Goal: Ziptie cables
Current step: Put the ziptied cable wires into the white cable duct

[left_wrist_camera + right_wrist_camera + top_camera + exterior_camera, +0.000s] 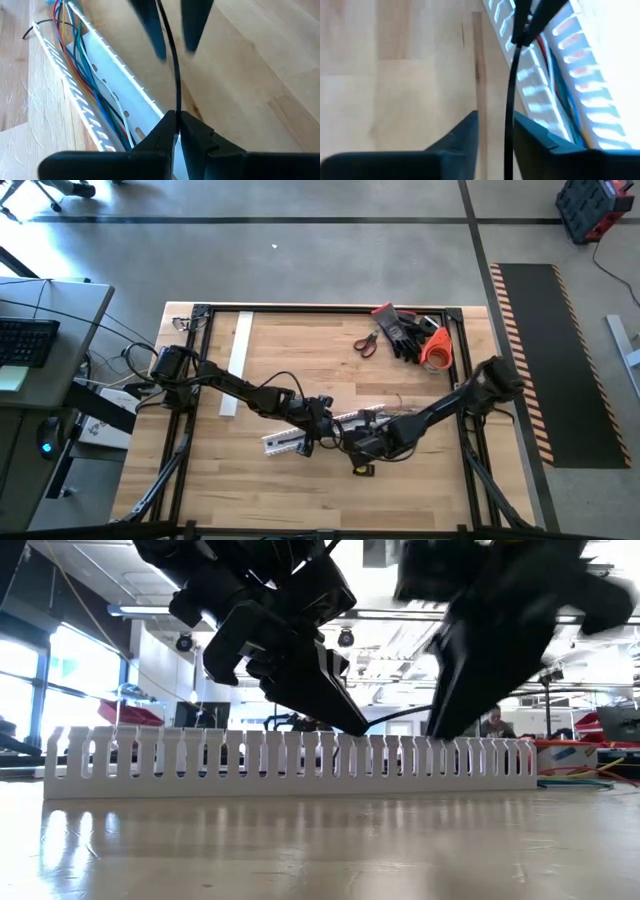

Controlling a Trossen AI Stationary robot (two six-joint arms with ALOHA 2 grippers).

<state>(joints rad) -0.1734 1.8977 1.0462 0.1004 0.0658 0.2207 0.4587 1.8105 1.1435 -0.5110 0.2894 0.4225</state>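
Two grippers, left (176, 125) clamping one black ziptie (172, 65), right (495, 130) jaws parted around it.

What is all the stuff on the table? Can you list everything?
thin bendy cables: several; red, blue, green, orange and white; lying inside the duct
thin black plastic zip tie: one, black, stretched between the two tools
long white comb-toothed plastic duct: one, white, middle of the table
flat white plastic strip: one, white, left part of the table
red-handled scissors: one, far side of the table
black and red gloves: a pile, far right corner
orange object: one, beside the gloves; cannot tell what it is
wooden table: one, light wood with a black frame
left tool: one, dark, shut on the zip tie
right tool: one, dark, open around the zip tie
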